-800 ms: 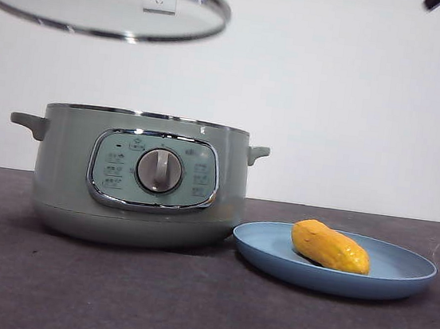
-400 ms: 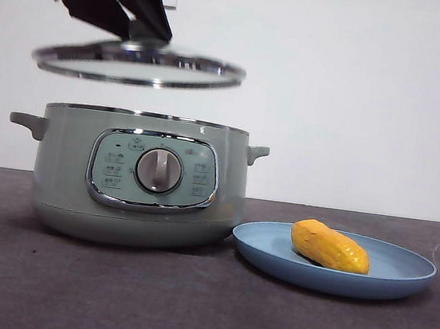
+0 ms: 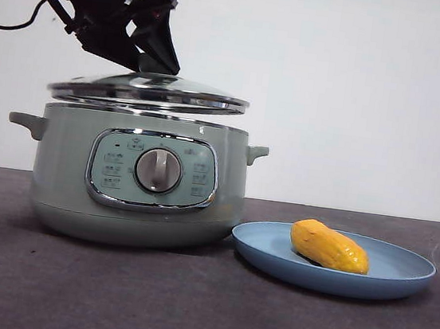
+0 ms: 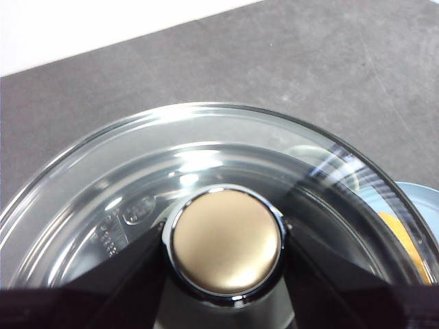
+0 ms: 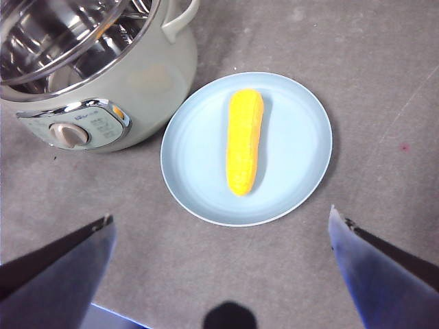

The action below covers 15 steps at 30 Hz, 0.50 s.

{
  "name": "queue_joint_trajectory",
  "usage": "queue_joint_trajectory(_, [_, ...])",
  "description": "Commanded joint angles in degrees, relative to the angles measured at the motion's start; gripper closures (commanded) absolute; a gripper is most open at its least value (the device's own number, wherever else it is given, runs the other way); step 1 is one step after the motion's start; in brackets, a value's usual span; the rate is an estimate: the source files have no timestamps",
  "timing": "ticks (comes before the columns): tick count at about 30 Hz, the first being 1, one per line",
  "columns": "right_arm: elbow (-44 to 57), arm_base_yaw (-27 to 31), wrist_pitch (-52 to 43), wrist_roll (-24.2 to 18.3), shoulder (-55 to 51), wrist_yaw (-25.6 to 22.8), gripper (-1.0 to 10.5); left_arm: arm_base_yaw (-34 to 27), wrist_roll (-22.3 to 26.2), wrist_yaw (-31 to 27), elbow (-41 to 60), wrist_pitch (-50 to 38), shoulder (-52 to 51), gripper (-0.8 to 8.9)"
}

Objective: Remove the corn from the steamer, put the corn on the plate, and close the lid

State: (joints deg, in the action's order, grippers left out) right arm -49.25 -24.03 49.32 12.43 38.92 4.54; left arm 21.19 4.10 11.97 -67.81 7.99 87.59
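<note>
Left gripper (image 3: pixel 153 64) was clamped on the knob (image 4: pixel 226 240) of the lid (image 3: pixel 149 91), which hung just above the rim of the steamer (image 3: pixel 138 178), slightly tilted; whether it touched could not be told. Closing looked nearly done: seating and release remained. Just beside the steamer, the corn (image 3: pixel 330 245) lay on the plate (image 3: pixel 398 284), so that step read as complete. Right gripper (image 5: pixel 219 267) waited high above, jaws spread and empty.

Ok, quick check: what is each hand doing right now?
Left hand: closed on the lid knob, lid just above the steamer.
Right hand: open, empty, high above the plate.
</note>
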Motion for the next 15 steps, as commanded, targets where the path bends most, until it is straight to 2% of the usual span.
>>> queue_joint_trajectory(1, [0.5,-0.1,-0.2,-0.4,0.0,0.0,4.1,0.2,0.7,0.2,-0.4,-2.5,0.9,8.22])
queue_joint_trajectory(15, [0.5,-0.1,-0.2,-0.4,0.0,-0.1,4.1,0.6,1.2,0.2,-0.4,1.4,2.6,8.22])
